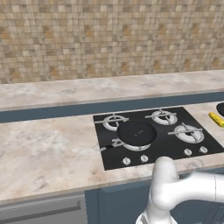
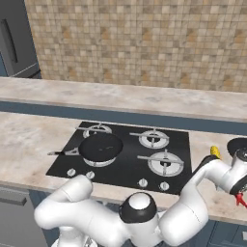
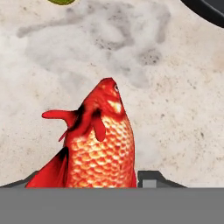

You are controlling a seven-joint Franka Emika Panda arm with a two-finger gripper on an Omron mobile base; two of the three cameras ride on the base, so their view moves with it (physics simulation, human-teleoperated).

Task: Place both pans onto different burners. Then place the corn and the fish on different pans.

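You had the pincer (image 3: pixel 105 186) low over the worktop (image 3: pixel 183 131) to the right of the cooktop (image 2: pixel 125 159), and the fish (image 3: pixel 98 144) lay right in front of it, between the tips. Its long axis ran straight away from the hand in the hand view: head far from you, tail and body down between the fingers. One dark fingertip (image 3: pixel 151 178) showed just right of the body; the left one was largely hidden behind the red tail fin. So the jaws stood about half open, straddling the fish across its width. Whether the pads already pressed its flanks, you could not tell from these pictures; I would not call it held.

In the right base view the wrist reached out low at the right edge, with a bit of red, the fish (image 2: pixel 240 199), beneath it. The corn (image 2: pixel 215 152) lay just behind the arm there, near the second pan (image 2: pixel 236 144), which sat on the worktop and not yet on a burner. The first pan (image 2: pixel 100 146) was already on the front left burner, handle pointing left.

What the next move turned on, as I judge it: the fish lay lengthwise along your line of approach, so closing across the narrow body was the right grip. The pan on the burner was well to your left, so the carry would be a long swing that way.
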